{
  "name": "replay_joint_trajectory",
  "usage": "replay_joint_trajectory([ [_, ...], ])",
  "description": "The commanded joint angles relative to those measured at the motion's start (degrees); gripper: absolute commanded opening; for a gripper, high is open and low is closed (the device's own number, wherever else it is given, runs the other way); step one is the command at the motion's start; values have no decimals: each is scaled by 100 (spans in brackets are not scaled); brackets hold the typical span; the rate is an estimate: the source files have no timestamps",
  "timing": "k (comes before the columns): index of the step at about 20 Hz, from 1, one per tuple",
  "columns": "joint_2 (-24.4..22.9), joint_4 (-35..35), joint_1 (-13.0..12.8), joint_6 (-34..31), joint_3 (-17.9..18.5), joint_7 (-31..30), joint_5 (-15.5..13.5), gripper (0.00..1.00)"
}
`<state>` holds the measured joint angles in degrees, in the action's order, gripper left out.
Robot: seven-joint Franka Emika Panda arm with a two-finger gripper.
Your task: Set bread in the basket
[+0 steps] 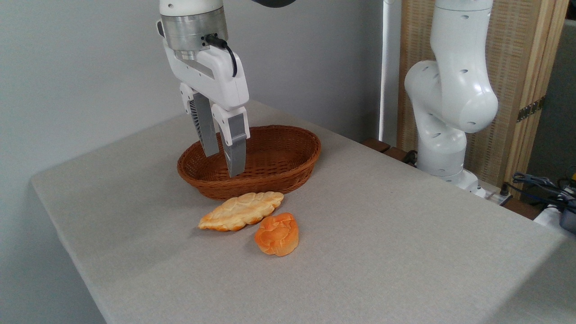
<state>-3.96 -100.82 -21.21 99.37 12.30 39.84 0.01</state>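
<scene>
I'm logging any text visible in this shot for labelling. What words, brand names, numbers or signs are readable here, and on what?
None can be read.
The tool and the white arm above it show no legible marking.
The basket, the orange bun, the pale braided loaf and the table carry no text.
The cluttered items at the right edge are too small to tell.
</scene>
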Motion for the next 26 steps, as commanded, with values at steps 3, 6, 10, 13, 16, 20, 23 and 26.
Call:
replay_joint_trajectory([
  [3,-8,115,-15,-199,1,-20,-63,100],
  [6,-8,115,-15,-208,9,-20,-63,100],
  [10,-8,115,-15,-296,1,-11,-63,100],
  [13,-8,124,-15,-287,9,-11,-71,100],
  [16,-8,124,-15,-287,9,-11,-133,100],
  [20,-8,124,-15,-296,9,-20,-133,100],
  [23,-8,124,-15,-296,9,-11,-133,100],
  [26,-8,124,-15,-296,27,-11,-133,100],
])
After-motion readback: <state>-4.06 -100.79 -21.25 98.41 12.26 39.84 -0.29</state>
